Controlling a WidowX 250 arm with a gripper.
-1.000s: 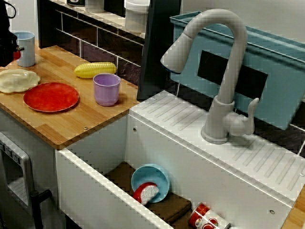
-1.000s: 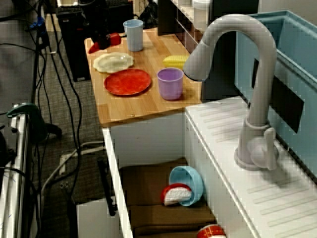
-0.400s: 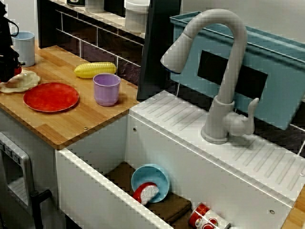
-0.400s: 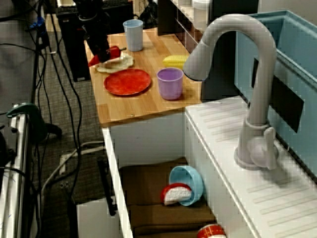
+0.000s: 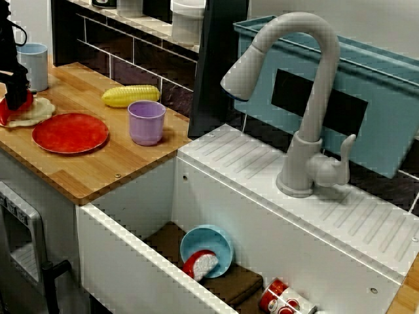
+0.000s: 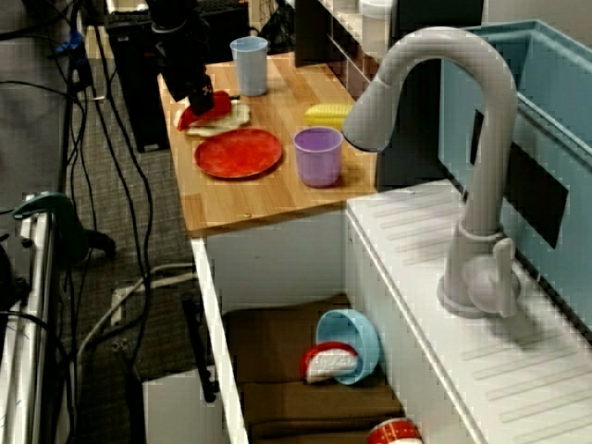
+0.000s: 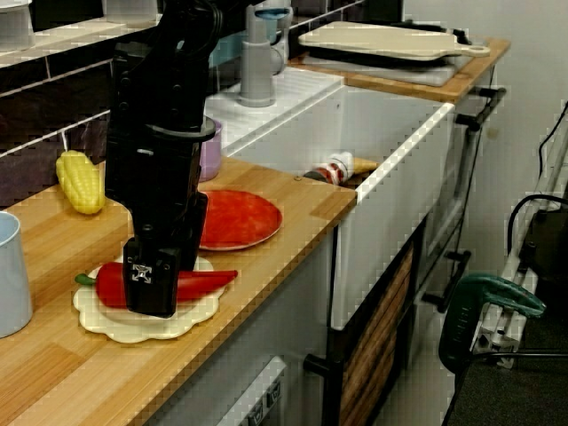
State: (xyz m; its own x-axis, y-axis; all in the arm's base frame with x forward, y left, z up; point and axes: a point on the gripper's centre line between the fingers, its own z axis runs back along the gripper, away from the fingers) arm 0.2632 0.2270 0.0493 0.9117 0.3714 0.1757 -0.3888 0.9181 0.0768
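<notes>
**Inspector:** Surroundings of the gripper (image 7: 151,302)?

**Assessor:** It stands low over a cream plate (image 7: 191,321) with a scalloped rim. This is at the end of the counter (image 7: 293,240) away from the sink (image 7: 399,133). A red plate (image 7: 248,217) lies just beside the cream one, on the sink side. A purple cup (image 7: 214,153) stands beyond the red plate. Corn (image 7: 80,182) lies near the back wall. A blue cup (image 7: 7,275) stands near the cream plate on the side away from the sink.

**Inspector:** Obstructions?

**Assessor:** In the view from the counter's end, the black arm hides half of the purple cup. The gripper body covers the middle of the pepper (image 7: 211,281), so only its two ends show.

**Inspector:** Position and heading of the pepper?

**Assessor:** It is on the cream plate and spans nearly the plate's whole width. Its long axis is close to level and runs along the counter. The tapered tip points toward the sink side and the stem toward the blue cup. I cannot tell whether it rests on the plate or sits just above it.

**Inspector:** Appearance?

**Assessor:** Long, slender, glossy red, with a short green stem.

**Inspector:** Fingers?

**Assessor:** Clamped on the pepper's middle, one on either side.
</notes>
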